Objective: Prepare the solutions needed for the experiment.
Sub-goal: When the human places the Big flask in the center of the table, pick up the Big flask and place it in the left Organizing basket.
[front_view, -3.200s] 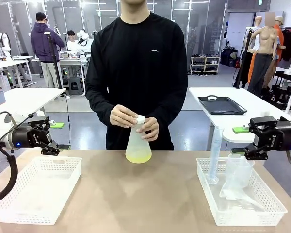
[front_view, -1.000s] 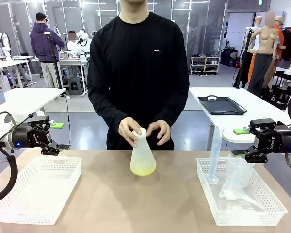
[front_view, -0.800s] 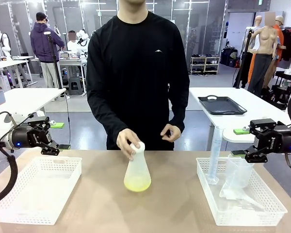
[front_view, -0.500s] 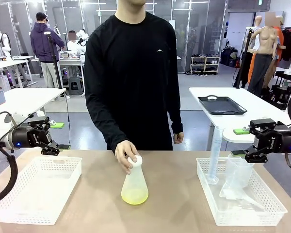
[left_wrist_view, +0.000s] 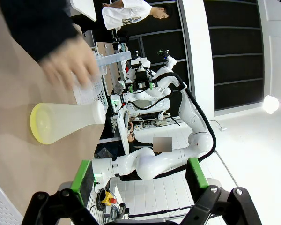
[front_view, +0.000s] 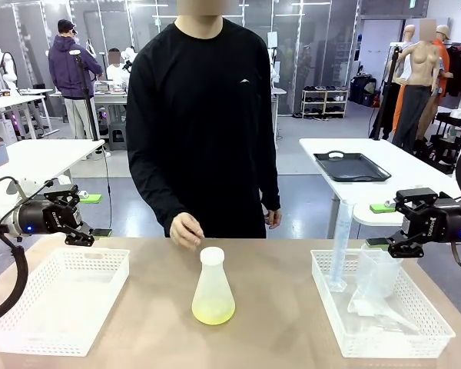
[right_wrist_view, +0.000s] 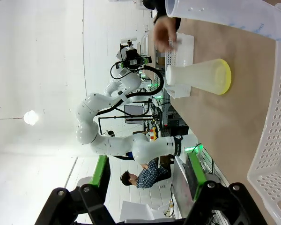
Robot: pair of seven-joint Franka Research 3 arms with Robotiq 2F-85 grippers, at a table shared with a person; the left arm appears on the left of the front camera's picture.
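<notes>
The left gripper (left_wrist_view: 138,165) is holding its green-padded fingers (left_wrist_view: 83,174) wide apart with nothing between them. Beyond it, a frosted flask (left_wrist_view: 70,119) is standing upright on the brown table (left_wrist_view: 14,79) (sideways in this rolled picture), with the solutions (left_wrist_view: 36,130) forming a shallow yellow layer at its base. A person's blurred hand (left_wrist_view: 70,63) is hovering near the flask's white cap (left_wrist_view: 99,112), not touching it.

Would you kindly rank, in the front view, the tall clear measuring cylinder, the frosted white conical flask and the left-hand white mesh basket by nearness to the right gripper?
Measured from the right gripper:
1. tall clear measuring cylinder, standing in the right-hand basket.
2. frosted white conical flask, mid-table.
3. left-hand white mesh basket, far left.
</notes>
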